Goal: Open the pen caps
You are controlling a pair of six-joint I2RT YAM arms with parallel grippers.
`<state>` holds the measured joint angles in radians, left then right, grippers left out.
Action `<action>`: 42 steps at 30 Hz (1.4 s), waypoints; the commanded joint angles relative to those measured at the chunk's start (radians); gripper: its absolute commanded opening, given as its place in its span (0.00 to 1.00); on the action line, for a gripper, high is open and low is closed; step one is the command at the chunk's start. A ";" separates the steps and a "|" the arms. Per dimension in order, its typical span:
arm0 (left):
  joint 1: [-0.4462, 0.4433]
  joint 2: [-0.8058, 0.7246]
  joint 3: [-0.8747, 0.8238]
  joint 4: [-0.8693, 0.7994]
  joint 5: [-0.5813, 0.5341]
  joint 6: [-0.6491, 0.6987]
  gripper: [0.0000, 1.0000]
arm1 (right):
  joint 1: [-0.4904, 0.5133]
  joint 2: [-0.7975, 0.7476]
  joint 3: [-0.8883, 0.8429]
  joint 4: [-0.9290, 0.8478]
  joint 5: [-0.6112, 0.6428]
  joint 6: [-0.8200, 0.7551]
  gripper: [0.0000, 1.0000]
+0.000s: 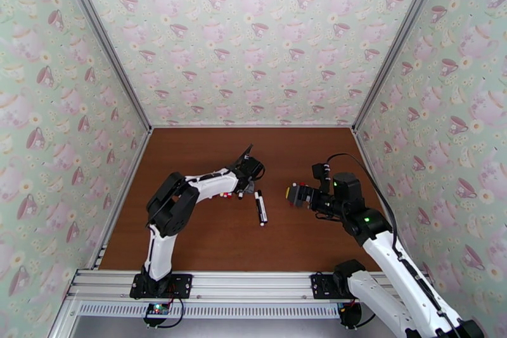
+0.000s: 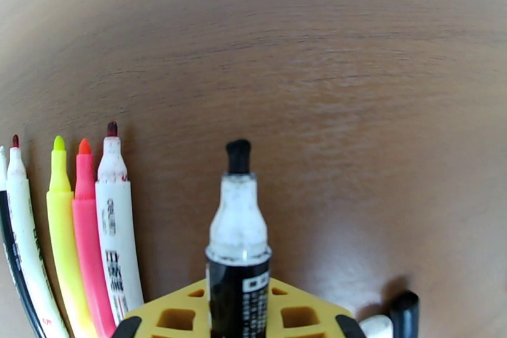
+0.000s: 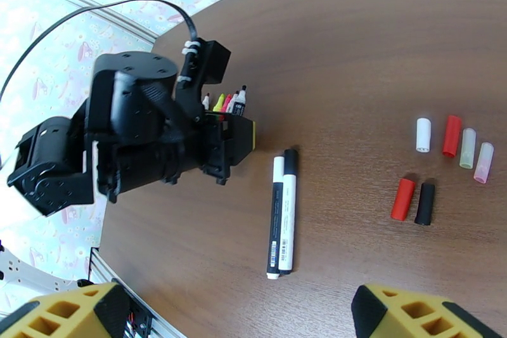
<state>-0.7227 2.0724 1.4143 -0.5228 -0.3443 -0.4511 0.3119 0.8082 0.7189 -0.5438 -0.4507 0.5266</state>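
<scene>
left gripper (image 2: 237, 317) clamped on uncapped black pen (image 2: 238, 231), lower centre | right gripper (image 3: 237, 317) jaws wide, empty | six loose caps (image 3: 451, 136) at right | two pens (image 3: 282, 212) mid-frame

We find all three views bright, lit softly and evenly (no hard glare anywhere). From the top camera the brown table (image 1: 209, 244) looks uniform, with only faint shadows beneath the arms. Through the left wrist lens the wood grain bows and blurs toward the far edge under a pale sheen, while the black-tipped pen (image 2: 238, 231) is fairly sharp. Through the right wrist lens the pen caps (image 3: 451, 136) throw short, soft shadows, and the wallpaper (image 3: 44, 66) washes out pale.
</scene>
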 commanded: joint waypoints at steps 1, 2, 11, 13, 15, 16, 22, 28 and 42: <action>0.014 0.040 0.049 -0.042 -0.039 0.009 0.14 | -0.004 0.009 -0.002 -0.029 -0.015 -0.018 1.00; 0.018 0.048 0.056 -0.048 -0.040 0.009 0.14 | -0.005 0.007 0.002 -0.032 -0.014 -0.018 1.00; 0.032 0.094 0.095 -0.082 -0.040 0.023 0.30 | -0.005 0.003 0.009 -0.051 -0.016 -0.019 1.00; 0.033 0.091 0.095 -0.086 -0.044 0.022 0.34 | -0.005 0.005 0.017 -0.061 -0.011 -0.023 1.00; 0.033 0.083 0.095 -0.094 -0.052 0.019 0.36 | -0.004 0.008 0.025 -0.067 -0.011 -0.025 1.00; 0.033 0.077 0.096 -0.099 -0.054 0.017 0.37 | -0.005 0.009 0.028 -0.069 -0.012 -0.025 1.00; 0.022 -0.027 0.081 -0.116 -0.022 -0.005 0.40 | -0.005 0.010 0.029 -0.069 -0.017 -0.024 1.00; -0.021 -0.156 0.025 -0.145 0.065 -0.094 0.41 | -0.005 -0.001 0.008 -0.063 -0.025 -0.023 1.00; -0.146 -0.224 -0.083 -0.095 0.197 -0.389 0.40 | -0.004 -0.005 -0.009 -0.088 -0.043 -0.037 1.00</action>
<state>-0.8551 1.8523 1.3502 -0.6476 -0.1864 -0.7547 0.3119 0.8116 0.7189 -0.6086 -0.4763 0.5114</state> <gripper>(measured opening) 0.399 0.999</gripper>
